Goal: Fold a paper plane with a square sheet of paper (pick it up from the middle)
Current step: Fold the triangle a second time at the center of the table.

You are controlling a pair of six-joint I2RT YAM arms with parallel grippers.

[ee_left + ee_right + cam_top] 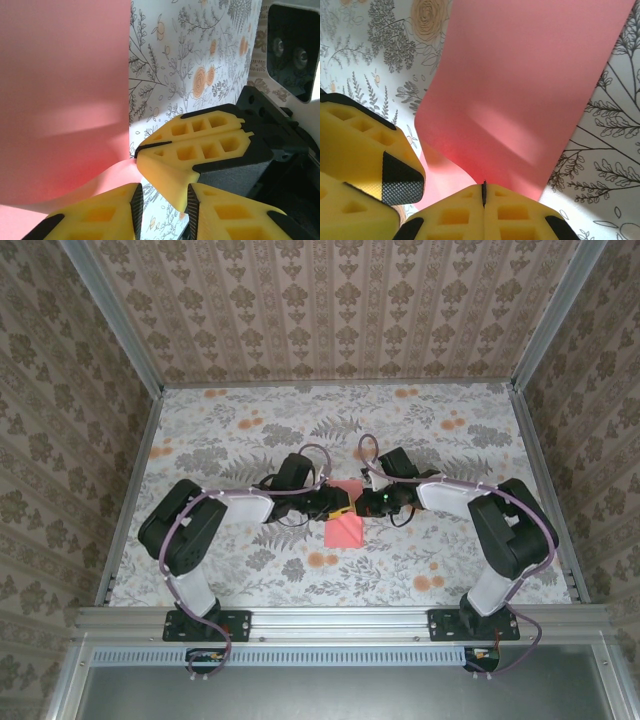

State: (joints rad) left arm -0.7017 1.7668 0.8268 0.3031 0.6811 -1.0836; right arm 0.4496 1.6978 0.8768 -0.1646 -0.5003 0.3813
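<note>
At centre | right hand (484, 189) clamps square sheet of paper (520, 90) | left hand (164, 202) parted

No text, label, brand or number is readable anywhere.

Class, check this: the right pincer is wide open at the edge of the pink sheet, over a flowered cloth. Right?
No. The right pincer is shut, not open: the right wrist view shows its fingers pressed together on the edge of the pink sheet. The rest holds: it is at the edge, over the flowered cloth.
</note>
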